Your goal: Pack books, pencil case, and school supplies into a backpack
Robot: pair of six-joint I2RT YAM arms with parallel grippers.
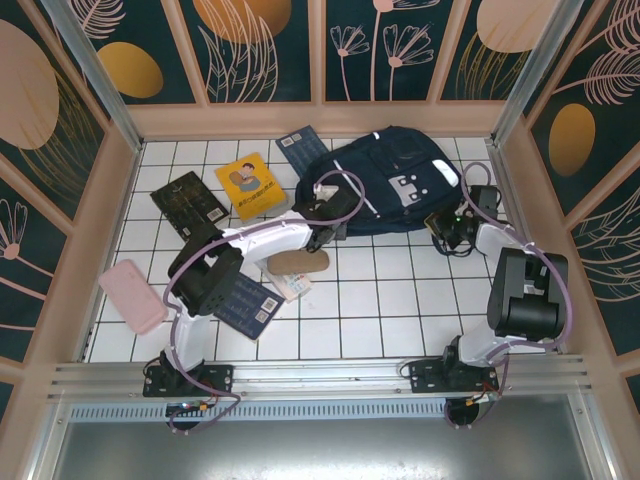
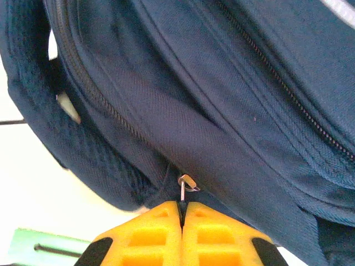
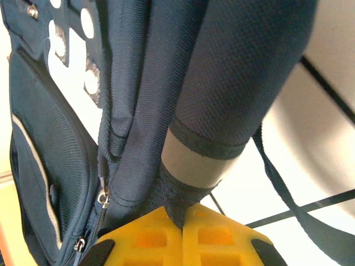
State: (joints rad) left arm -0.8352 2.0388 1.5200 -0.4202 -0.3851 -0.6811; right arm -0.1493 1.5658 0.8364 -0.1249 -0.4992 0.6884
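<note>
The left arm point(image 1: 262, 238) and right arm point(image 1: 492, 240) have white links, black joints and lilac cables; the left end effector point(image 2: 181, 213) and right end effector point(image 3: 182, 219) are yellow.

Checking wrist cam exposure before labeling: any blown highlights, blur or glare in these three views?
Top external: even light, sharp, no glare on the backpack. Left wrist: table at left blown out to white; zipper pull in the left gripper crisp. Right wrist: table at right clipped too; strap weave sharp above the right gripper, left of frame dark.
</note>
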